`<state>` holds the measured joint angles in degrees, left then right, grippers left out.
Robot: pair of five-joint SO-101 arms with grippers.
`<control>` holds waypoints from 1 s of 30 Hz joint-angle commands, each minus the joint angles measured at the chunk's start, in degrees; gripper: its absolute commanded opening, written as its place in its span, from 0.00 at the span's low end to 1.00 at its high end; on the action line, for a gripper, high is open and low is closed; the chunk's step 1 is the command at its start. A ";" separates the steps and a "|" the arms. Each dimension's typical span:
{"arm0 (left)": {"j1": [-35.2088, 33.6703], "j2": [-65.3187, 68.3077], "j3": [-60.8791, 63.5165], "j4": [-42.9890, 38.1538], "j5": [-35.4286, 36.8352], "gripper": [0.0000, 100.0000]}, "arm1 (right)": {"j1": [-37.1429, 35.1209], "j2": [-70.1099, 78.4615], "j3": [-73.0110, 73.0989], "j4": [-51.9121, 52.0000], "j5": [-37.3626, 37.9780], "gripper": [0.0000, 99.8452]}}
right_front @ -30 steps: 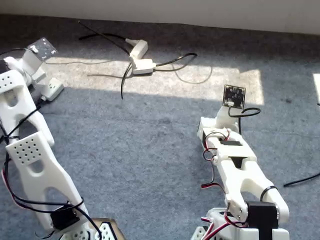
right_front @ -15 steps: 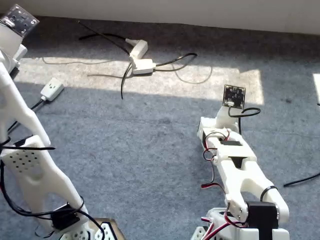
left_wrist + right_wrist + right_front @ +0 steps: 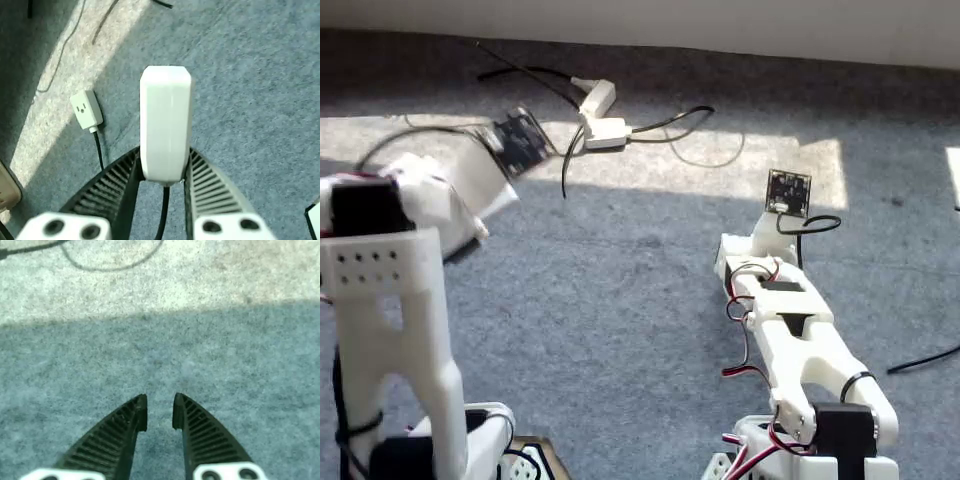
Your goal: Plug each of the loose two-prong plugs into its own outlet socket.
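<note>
Holding white boxy plastic two-prong plug (image 3: 165,125) in left tool (image 3: 163,156): clamped on both flanks of the body, black cord trailing out between the jaws. Gripped at the cord end, probably to leave the prong end free for mating; can't see the prongs from here. Carried clear of the grey carpet (image 3: 250,75), lengthwise in line with the tool, likely for a straight push.

Taking white square plastic outlet socket (image 3: 86,108) on its own black cord as the target. Lying flat on the carpet, slotted face up, so reachable from above. Holding the plug off to one side of that socket, not touching, not yet lined up with the slots. Need to swing over the socket and match prong orientation before pressing.

Holding right tool (image 3: 160,406) away from the socket, low over bare carpet, slightly apart, nothing between. Probably just out of the way, or free to pin the socket: loose on carpet, could slide under a push.
</note>
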<state>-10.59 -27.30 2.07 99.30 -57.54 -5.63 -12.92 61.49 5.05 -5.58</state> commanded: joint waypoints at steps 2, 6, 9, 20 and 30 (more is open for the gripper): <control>9.98 -31.25 40.31 -18.37 0.44 0.01 | -0.31 -0.22 -2.42 -1.10 -0.09 0.10; 14.29 -46.02 60.97 -32.53 7.12 0.01 | -0.31 -0.22 -2.42 -1.10 -0.09 0.10; 17.27 -52.00 70.29 -37.63 8.53 0.01 | -0.31 -0.22 -2.51 -1.10 -0.09 0.10; 21.41 -47.25 80.57 -44.13 16.62 0.24 | -0.22 -0.22 -2.68 -1.10 -0.09 0.10; 25.63 -47.52 78.81 -47.30 25.93 0.24 | -0.22 -0.22 -2.68 -1.10 -0.09 0.10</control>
<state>13.67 -74.86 82.95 55.16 -34.68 -5.63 -12.92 61.49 5.05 -5.58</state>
